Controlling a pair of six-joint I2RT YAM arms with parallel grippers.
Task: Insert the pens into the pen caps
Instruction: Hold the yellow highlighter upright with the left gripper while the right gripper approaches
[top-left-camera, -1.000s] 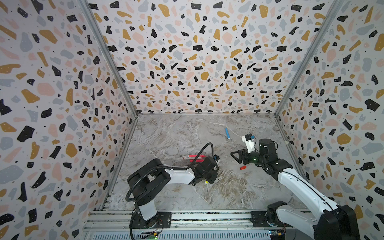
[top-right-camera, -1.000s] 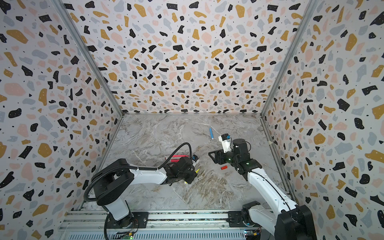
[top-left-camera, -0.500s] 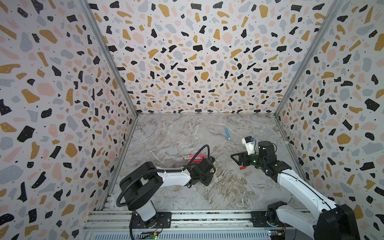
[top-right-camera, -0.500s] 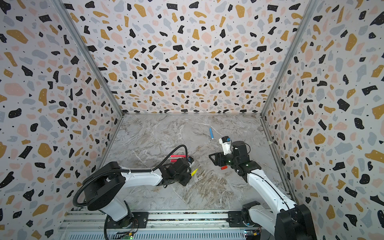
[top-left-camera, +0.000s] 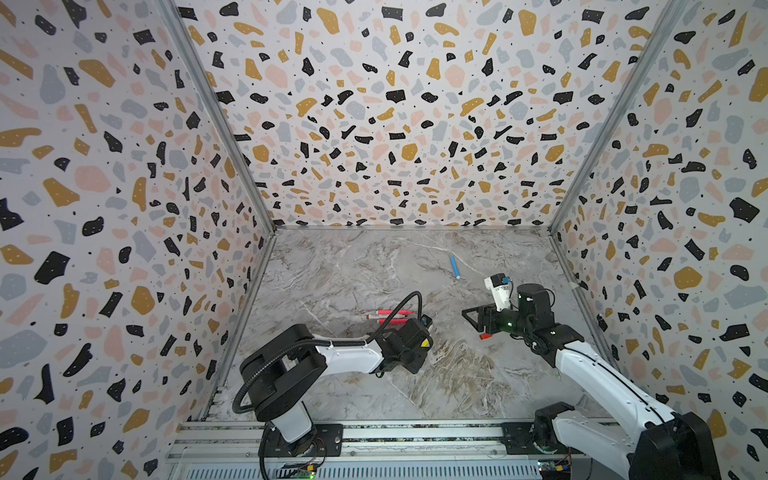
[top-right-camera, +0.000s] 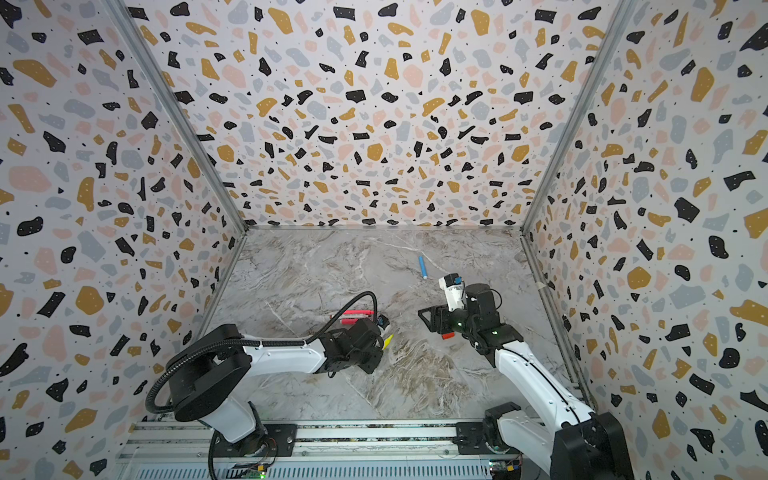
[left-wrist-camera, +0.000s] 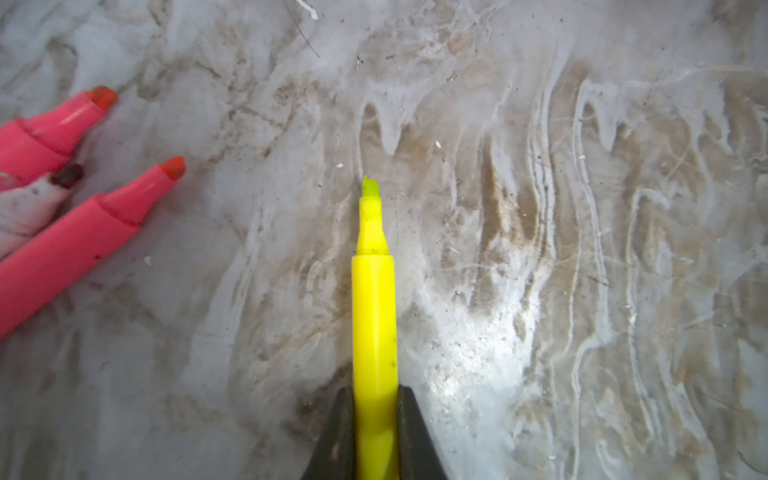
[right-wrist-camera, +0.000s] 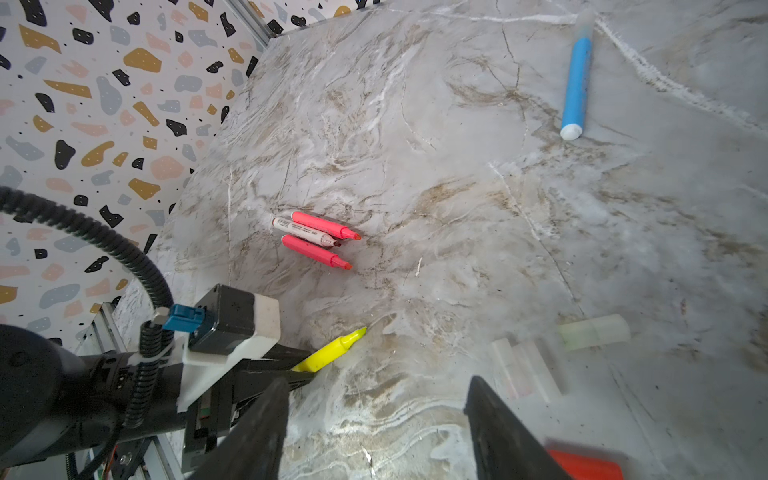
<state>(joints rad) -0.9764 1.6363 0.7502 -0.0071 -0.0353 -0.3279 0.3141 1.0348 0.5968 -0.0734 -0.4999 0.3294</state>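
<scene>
The left gripper (left-wrist-camera: 375, 409) is clamped on the yellow highlighter (left-wrist-camera: 374, 311), nib forward, low over the marble table (left-wrist-camera: 582, 208). The right gripper (right-wrist-camera: 376, 382) hangs open and empty, with the red cap (right-wrist-camera: 582, 465) beside 1 jaw. Best to lift level, keeping the nib straight for the greenish cap (right-wrist-camera: 594, 332).

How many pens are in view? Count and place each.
5. A pink pen, the white pen and a second pink pen lie side by side near the left gripper, which clamps the yellow pen; the blue pen lies toward the back wall. More may be hidden.
</scene>
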